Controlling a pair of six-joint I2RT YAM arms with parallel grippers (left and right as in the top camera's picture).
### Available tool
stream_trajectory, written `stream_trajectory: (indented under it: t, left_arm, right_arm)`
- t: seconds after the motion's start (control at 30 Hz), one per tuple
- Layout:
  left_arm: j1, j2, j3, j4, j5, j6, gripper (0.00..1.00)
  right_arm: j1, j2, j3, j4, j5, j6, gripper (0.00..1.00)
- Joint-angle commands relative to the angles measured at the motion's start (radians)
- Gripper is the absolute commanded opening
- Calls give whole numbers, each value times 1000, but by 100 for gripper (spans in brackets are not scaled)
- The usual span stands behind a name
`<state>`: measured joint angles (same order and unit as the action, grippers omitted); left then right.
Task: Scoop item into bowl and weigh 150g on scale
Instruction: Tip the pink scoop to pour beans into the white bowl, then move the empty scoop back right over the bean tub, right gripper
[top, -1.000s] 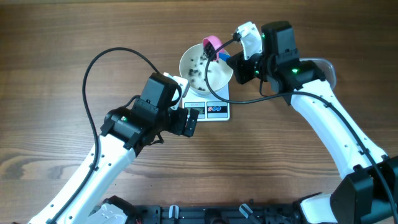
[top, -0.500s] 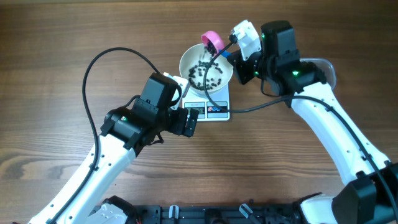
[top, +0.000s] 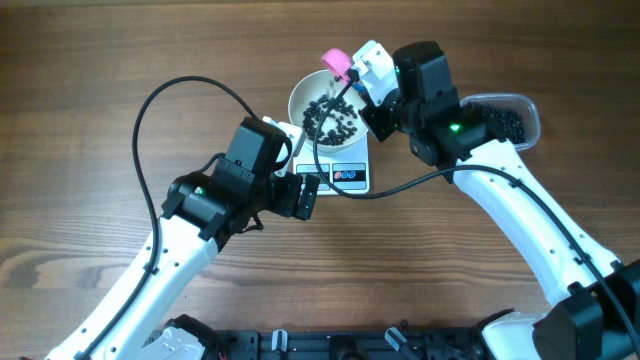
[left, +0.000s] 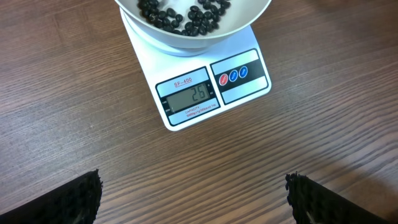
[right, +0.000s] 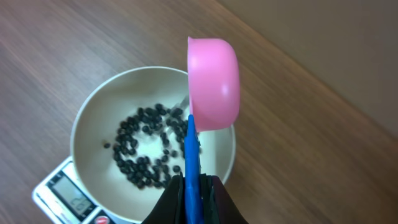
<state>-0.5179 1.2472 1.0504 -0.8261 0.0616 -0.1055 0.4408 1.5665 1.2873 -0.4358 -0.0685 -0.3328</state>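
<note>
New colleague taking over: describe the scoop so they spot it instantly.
Start at the white bowl on the scale, mid-table. Over its rim the right claw grips a blue handle; the scoop is the pink cup at its end, the only pink thing.

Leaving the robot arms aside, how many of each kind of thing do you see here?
White bowl: 1
White digital scale: 1
Pink scoop with blue handle: 1
Clear plastic tub: 1
Total: 4, not counting the loose black beans, which are too many to count.
</note>
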Motion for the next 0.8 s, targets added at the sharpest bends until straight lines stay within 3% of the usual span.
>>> stream_trajectory:
  t: [0.0, 0.3, 0.53, 0.77]
  left_arm:
    - [4, -7, 19, 0, 8, 23, 100]
    - [4, -7, 19, 0, 8, 23, 100]
    - [4, -7, 19, 0, 8, 23, 100]
    - [4, -7, 19, 0, 8, 23, 100]
  right_arm:
    - [2, -26, 28, 11, 53, -43, 4]
    - [2, -26, 28, 9, -23, 13, 4]
    - [-11, -52, 28, 86, -22, 353, 4]
    - [-129, -175, 28, 62, -22, 433, 4]
